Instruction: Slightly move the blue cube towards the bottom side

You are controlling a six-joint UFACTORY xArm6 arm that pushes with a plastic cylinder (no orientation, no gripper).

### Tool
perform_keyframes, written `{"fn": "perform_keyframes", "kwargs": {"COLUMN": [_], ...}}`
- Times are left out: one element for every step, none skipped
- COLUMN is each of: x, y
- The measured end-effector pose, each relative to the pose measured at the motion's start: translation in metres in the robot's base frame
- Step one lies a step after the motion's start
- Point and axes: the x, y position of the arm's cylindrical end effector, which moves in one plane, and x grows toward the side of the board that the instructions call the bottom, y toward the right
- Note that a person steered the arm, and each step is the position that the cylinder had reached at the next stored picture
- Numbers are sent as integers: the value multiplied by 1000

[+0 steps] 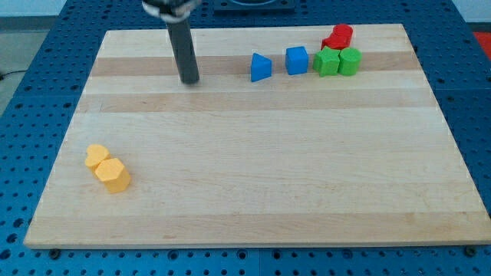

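The blue cube (297, 60) sits near the view's top, right of centre, on the wooden board (253, 192). A blue triangular block (261, 67) lies just to its left. Two green blocks sit to its right: a green star-like block (327, 61) and a green cylinder-like block (350, 61). Two red blocks (338, 36) sit above the green ones. My tip (189, 80) rests on the board well to the left of the blue cube, apart from every block, with the blue triangular block between the two.
Two yellow blocks (107, 168) lie together near the view's lower left. The board rests on a blue perforated table (31, 92). The rod (182, 46) rises from the tip to the view's top edge.
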Motion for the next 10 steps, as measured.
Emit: {"fn": "perform_keyframes", "kwargs": {"x": [-79, -92, -75, -55, -37, -26, -26, -27, -27, -35], "y": [21, 112, 203, 216, 217, 216, 216, 216, 216, 218]}}
